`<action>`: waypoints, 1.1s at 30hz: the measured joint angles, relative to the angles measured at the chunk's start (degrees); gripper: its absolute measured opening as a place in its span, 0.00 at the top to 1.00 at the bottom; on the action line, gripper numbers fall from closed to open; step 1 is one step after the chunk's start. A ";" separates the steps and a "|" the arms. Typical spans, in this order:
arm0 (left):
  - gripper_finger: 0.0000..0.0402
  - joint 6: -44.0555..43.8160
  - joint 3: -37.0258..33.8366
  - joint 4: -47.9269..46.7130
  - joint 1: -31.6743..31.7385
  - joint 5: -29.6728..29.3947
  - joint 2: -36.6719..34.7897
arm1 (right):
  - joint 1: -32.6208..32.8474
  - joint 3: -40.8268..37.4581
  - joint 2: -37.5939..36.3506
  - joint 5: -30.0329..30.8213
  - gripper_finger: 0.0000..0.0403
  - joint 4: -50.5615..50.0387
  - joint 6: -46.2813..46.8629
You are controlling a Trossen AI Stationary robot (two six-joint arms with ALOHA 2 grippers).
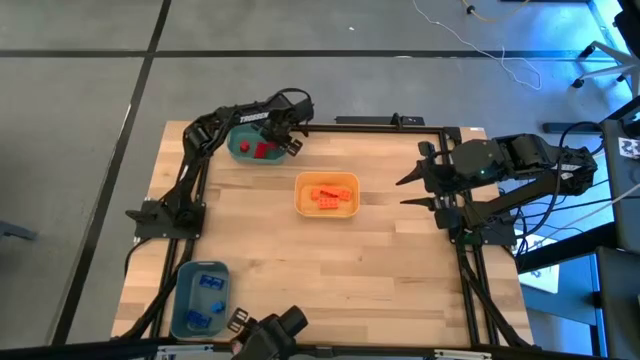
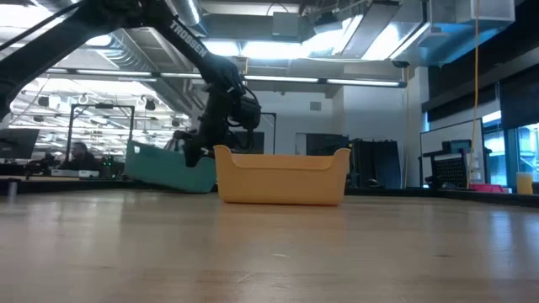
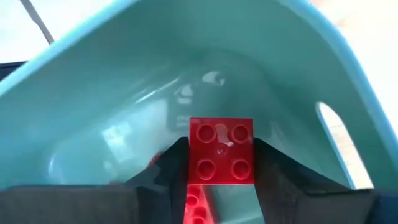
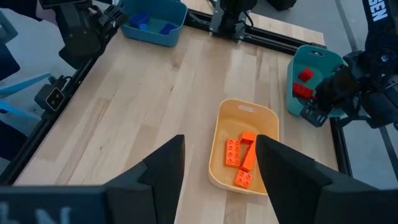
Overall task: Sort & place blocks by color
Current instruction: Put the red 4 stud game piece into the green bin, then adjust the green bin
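Observation:
My left gripper (image 3: 221,180) reaches into the teal bin (image 1: 243,148) at the table's far left and is letting go of a square red block (image 3: 221,152). A second red block (image 3: 198,205) lies under it in the bin. Several orange blocks (image 1: 327,196) lie in the yellow-orange bin (image 1: 302,205) at mid-table, also seen in the right wrist view (image 4: 239,158). Blue blocks (image 1: 207,290) lie in the blue bin (image 1: 182,300) at the near left corner. My right gripper (image 1: 408,190) hangs open at the table's right side, clear of everything. My left gripper lets go of the square red block at two opposite side faces (image 3: 191,163), one finger (image 3: 174,168) on each side. Its studded top faces back toward the wrist. The fingers slant down into the teal bin from the bin's right end. Whether the block rests on the bin floor, I cannot tell.
The yellow-orange bin (image 2: 282,177) stands in front of the teal bin (image 2: 168,168) in the low view. A black frame (image 1: 380,125) runs round the table edges. Bare wood (image 1: 340,270) stretches across the near half and right of the table.

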 joint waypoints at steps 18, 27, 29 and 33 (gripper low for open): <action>0.49 -0.45 -0.02 -7.05 -0.76 -5.72 -3.59 | 0.00 0.00 0.00 -0.02 0.51 0.58 0.24; 0.49 -4.85 -0.02 -5.55 -4.19 -3.58 -13.75 | 0.00 0.00 0.00 -0.02 0.51 0.60 0.24; 0.49 -4.30 -0.02 -2.03 -5.85 -2.09 -15.41 | 0.01 0.00 0.00 -0.02 0.51 0.60 0.23; 0.49 -1.06 0.00 7.49 -9.09 -1.75 -15.46 | 0.02 0.00 0.00 -0.02 0.51 0.87 0.19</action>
